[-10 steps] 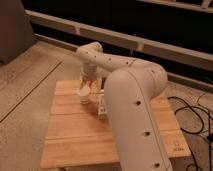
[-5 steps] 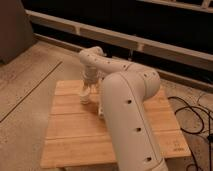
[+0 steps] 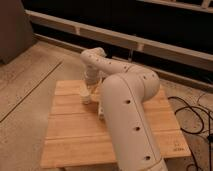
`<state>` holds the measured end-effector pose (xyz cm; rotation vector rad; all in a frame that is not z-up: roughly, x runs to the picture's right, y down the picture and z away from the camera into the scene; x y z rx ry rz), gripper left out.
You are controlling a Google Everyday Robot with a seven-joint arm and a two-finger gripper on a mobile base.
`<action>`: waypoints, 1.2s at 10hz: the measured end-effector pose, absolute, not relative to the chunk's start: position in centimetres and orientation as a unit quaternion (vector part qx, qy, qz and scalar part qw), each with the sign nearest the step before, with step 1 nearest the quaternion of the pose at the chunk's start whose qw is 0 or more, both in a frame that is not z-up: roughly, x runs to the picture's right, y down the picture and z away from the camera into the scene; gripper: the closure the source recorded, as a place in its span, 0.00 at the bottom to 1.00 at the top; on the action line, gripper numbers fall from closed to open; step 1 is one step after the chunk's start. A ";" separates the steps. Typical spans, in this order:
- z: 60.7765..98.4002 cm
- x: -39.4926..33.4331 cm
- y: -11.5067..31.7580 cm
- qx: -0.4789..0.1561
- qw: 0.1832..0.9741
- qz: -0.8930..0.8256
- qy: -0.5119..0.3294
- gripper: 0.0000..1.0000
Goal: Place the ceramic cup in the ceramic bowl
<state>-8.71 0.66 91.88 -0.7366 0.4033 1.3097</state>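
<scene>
The single camera view looks down on a pale slatted wooden table point(image 3: 75, 135), with the robot's thick white arm point(image 3: 127, 117) rising from the near right and bending over the table's far left part. The claw point(image 3: 86, 92) hangs below the wrist, low over the boards near the far left corner. At its tip sits a small cream-white roundish ceramic cup point(image 3: 85, 99), touching or just above the wood. Claw and cup merge in colour, so I cannot tell whether the claw, now nearly shut, has hold of the cup.

Over the last second the big forearm has stayed in much the same place over the table, while the claw has dropped slightly and stayed over the same corner. The cup has not travelled across the table.

The glossy dark ceramic bowl does not show; the arm may be hiding it. The task seems to be at the grasp stage, with the carry to the bowl not yet done.
</scene>
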 end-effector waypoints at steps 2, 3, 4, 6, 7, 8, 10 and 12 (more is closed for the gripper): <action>90.8 -8.9 -1.2 -0.316 0.718 0.598 0.164 1.00; 89.8 -8.7 -2.6 -0.301 0.723 0.603 0.152 1.00; 88.4 -8.3 -4.1 -0.282 0.726 0.612 0.140 1.00; 85.3 -6.1 -6.0 -0.244 0.724 0.633 0.124 1.00; 83.6 -4.7 -6.5 -0.227 0.719 0.647 0.118 1.00; 82.2 -3.2 -6.5 -0.213 0.712 0.659 0.116 1.00; 78.8 0.5 -6.2 -0.177 0.696 0.686 0.117 1.00; 76.2 3.2 -5.4 -0.152 0.687 0.700 0.121 1.00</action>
